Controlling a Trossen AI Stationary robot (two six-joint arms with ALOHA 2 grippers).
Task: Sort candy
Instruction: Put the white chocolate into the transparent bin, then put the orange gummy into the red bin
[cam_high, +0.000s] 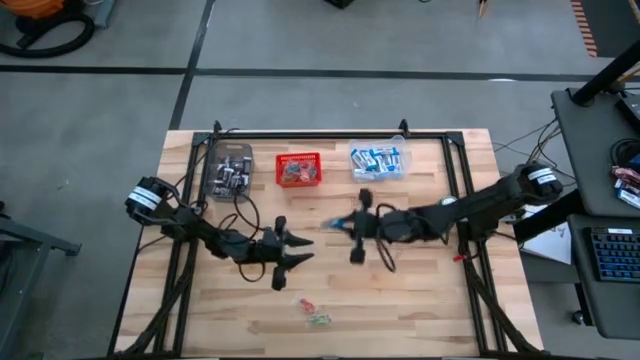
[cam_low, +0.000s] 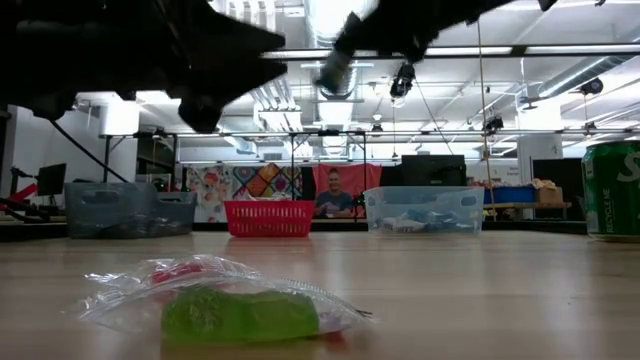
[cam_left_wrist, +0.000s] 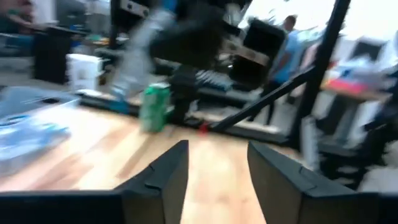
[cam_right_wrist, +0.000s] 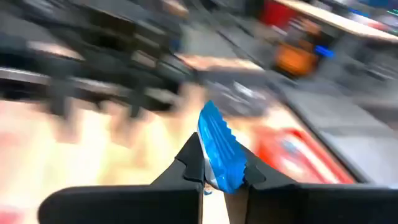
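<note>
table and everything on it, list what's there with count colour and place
wooden slatted table: one, light wood, black frame around it
clear plastic bin of dark mini bars: one, far edge, toward the left arm's side
red mesh basket: one, far edge, middle
clear plastic bin of blue-and-white packets: one, far edge, toward the right arm's side
red and green twist-wrapped candies: a few, exact count unclear, loose near the front edge
green drink can: one, at the right-arm side of the table
blue wrapped candy: one, pinched in the right gripper
person in a blue top: one, in the room behind the table
left gripper: jaws apart, nothing between them, mid-table
right gripper: jaws shut on the blue candy, mid-table
</note>
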